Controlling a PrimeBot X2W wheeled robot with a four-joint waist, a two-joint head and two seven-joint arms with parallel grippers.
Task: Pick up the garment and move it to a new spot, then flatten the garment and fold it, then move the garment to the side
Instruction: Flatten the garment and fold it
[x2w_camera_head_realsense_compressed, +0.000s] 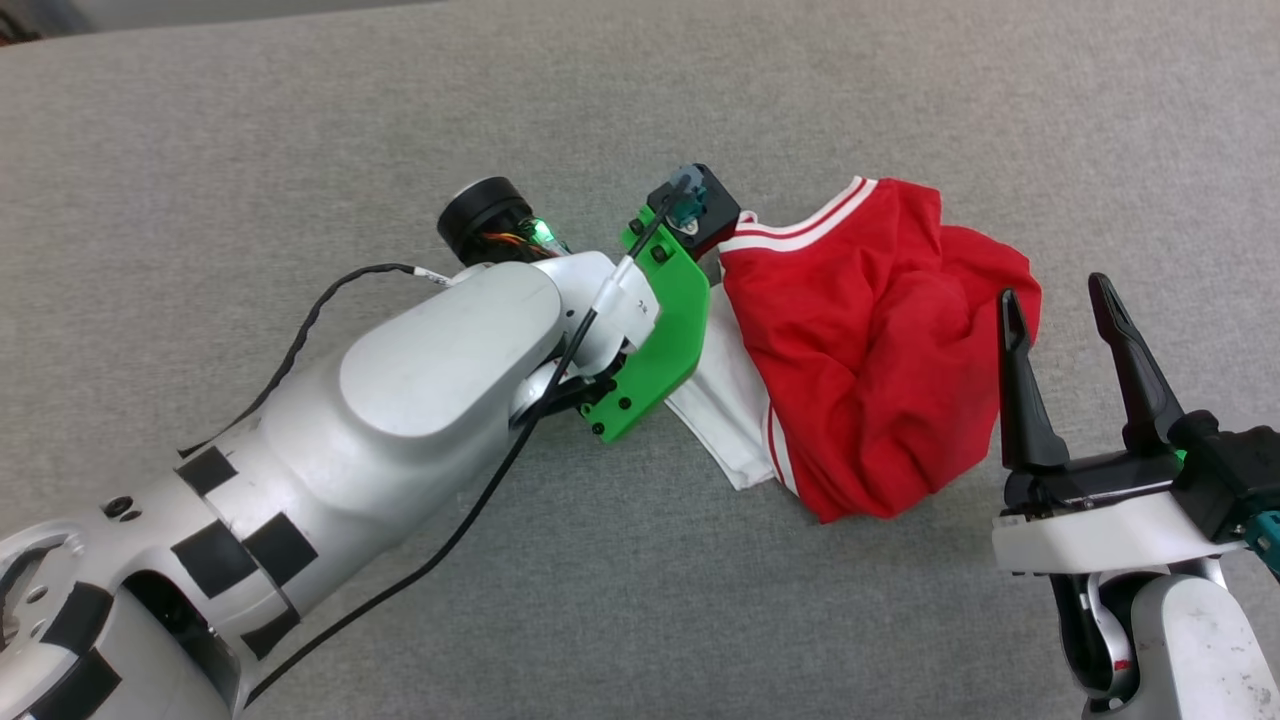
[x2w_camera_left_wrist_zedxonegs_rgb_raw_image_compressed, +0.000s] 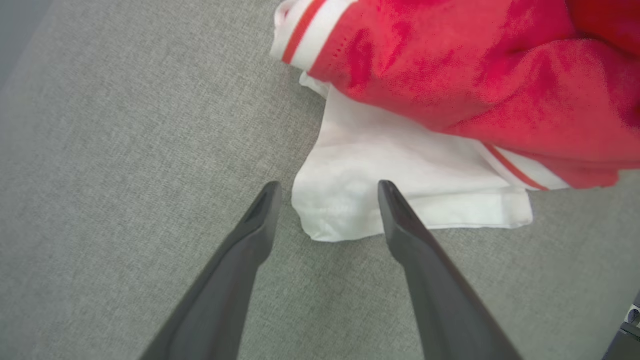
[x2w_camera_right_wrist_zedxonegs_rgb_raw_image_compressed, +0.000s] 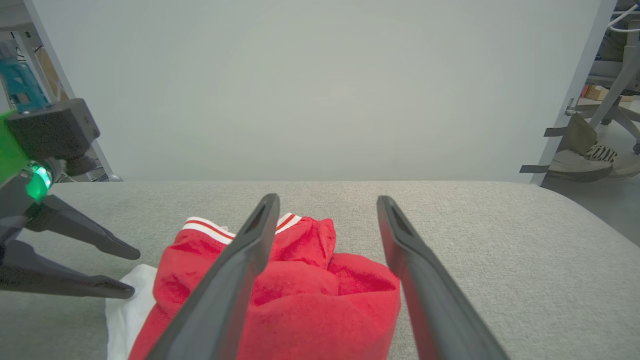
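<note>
On the worktop (x2w_camera_head_realsense_compressed: 300, 120), bunched garment (x2w_camera_head_realsense_compressed: 870, 370) lying near to far, stripy edge (x2w_camera_head_realsense_compressed: 800, 228) farthest, left tool (x2w_camera_left_wrist_zedxonegs_rgb_raw_image_compressed: 327, 192) and right tool (x2w_camera_head_realsense_compressed: 1053, 290) open, empty.

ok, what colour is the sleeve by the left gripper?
Plain white: the sleeve pokes out from under the red shirt. Best in the left wrist view.

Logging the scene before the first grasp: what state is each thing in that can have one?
Red jersey shirt with white sleeves and striped trim: crumpled in a heap on the grey fabric surface, not flattened, not folded, not gripped.
Left gripper: jaws open, poised at the edge of the shirt's white sleeve, holding nothing.
Right gripper: jaws open, by the heap's right edge, holding nothing.
</note>
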